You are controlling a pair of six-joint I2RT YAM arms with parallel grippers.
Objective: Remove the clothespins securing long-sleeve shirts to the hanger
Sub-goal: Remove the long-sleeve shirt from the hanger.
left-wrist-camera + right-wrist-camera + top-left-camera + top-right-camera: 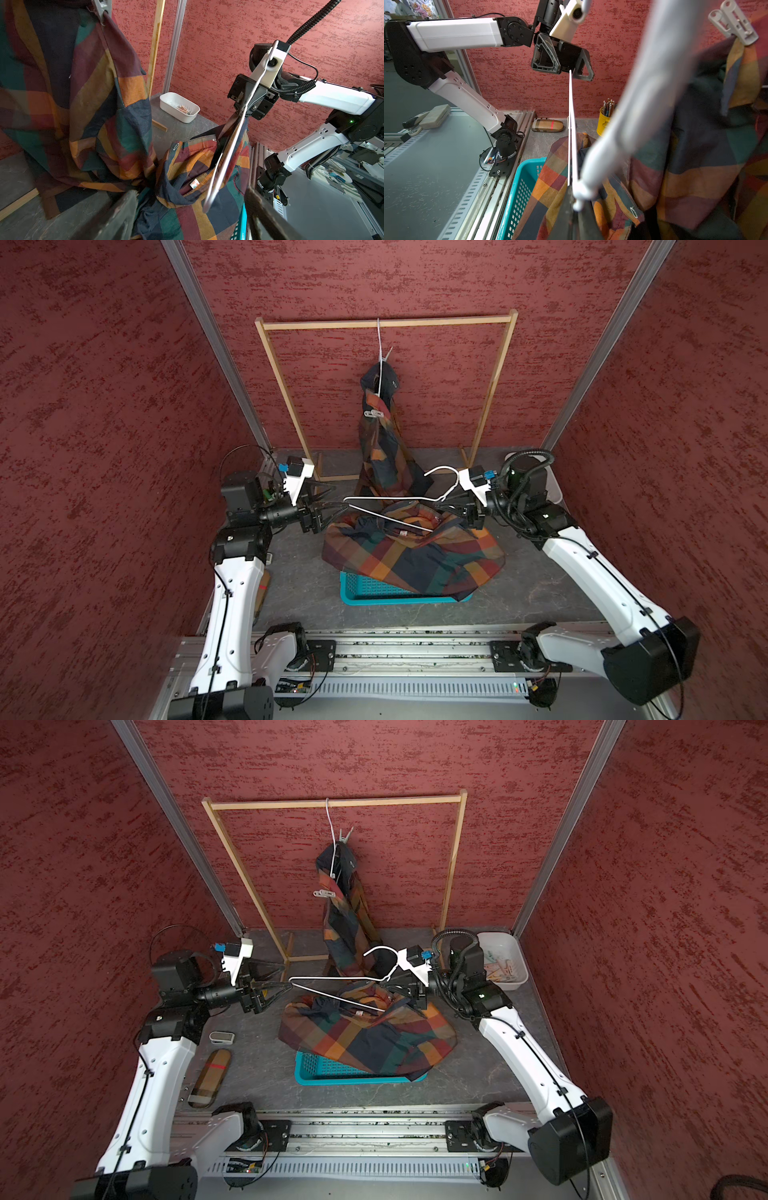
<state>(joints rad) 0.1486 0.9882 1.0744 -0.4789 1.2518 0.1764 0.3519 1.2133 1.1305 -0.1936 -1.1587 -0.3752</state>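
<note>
About halfway, by the look of it: 1 plaid shirt (415, 560) hangs slumped over the teal basket (365, 588) in the near middle, still partly on its white hanger (386, 499), and I see no clothespin on it. The other shirt (380, 439) hangs from the wooden rack (436, 322) at the far middle with 2 clothespins on it, 1 up at the collar (386, 354) and 1 lower on its left edge (374, 413). Those 2 are what is left. More pegs sit in the white tray (176, 113) at the far right. The right gripper (441, 502) is pressed together on the hanger at the base of its hook, holding it up with the shirt still hanging from its right side. The left gripper (341, 498) is spread wide and grips nothing, with the hanger's left tip between its fingers. Both clothespins on the rack are well apart from either gripper, higher and farther back, so I judge the hanger needs setting aside before the next reach.
</note>
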